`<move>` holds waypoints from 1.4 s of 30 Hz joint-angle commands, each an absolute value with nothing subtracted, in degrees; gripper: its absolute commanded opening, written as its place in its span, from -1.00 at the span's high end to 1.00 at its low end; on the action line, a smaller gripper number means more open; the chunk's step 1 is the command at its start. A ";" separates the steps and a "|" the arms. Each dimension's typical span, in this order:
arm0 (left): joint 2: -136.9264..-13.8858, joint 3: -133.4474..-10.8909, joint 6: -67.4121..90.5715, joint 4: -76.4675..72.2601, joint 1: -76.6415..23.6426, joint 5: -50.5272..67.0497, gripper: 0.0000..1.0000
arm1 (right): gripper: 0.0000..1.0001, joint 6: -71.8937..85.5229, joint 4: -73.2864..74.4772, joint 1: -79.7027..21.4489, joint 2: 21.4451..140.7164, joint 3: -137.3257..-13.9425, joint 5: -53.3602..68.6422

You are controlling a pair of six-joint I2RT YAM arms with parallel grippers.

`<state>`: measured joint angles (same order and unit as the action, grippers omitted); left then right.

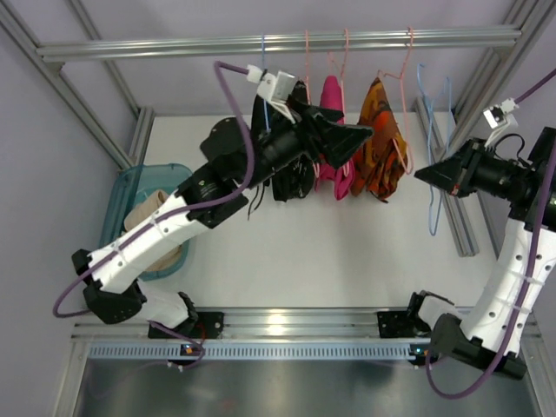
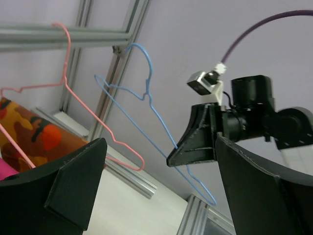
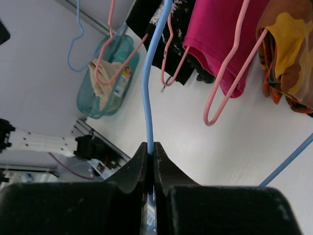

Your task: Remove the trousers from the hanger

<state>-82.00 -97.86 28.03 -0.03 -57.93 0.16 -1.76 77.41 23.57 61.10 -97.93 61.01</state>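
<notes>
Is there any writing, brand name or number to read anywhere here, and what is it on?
No text can be read.
One small label on something in the teal basket: too blurred to read.
Nothing else shows any writing.

White matte tabletop (image 1: 347,261), aluminium frame rails (image 1: 459,221) along its sides. Teal plastic tub (image 1: 161,174) at the left edge (beige trousers (image 1: 142,215) bundled inside, partly hidden); on it or just beside, can't tell.
</notes>
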 commanded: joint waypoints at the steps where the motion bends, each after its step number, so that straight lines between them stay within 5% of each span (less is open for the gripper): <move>1: -76.66 -94.49 19.87 -4.75 -57.39 1.84 -0.97 | 1.00 5.43 70.95 26.71 63.98 -99.93 71.01; 6: -73.57 -92.46 14.95 -4.75 -57.04 2.72 -0.97 | 1.00 22.20 55.94 29.09 67.67 -99.60 75.57; 12: -71.46 -91.41 13.27 -4.75 -56.69 2.81 -0.97 | 1.00 63.79 4.15 29.00 66.79 -84.99 75.94; 22: -70.66 -91.05 12.57 -3.08 -55.37 2.11 -0.97 | 1.00 65.92 4.83 25.66 77.07 -93.25 72.25; 42: -69.00 -88.77 15.47 -0.79 -46.67 1.32 -0.98 | 1.00 69.26 2.46 34.36 77.87 -82.27 75.85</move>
<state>-70.94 -89.36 14.50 -0.16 -47.77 1.85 68.64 5.63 32.97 77.78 -82.39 74.48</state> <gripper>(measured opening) 0.987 0.022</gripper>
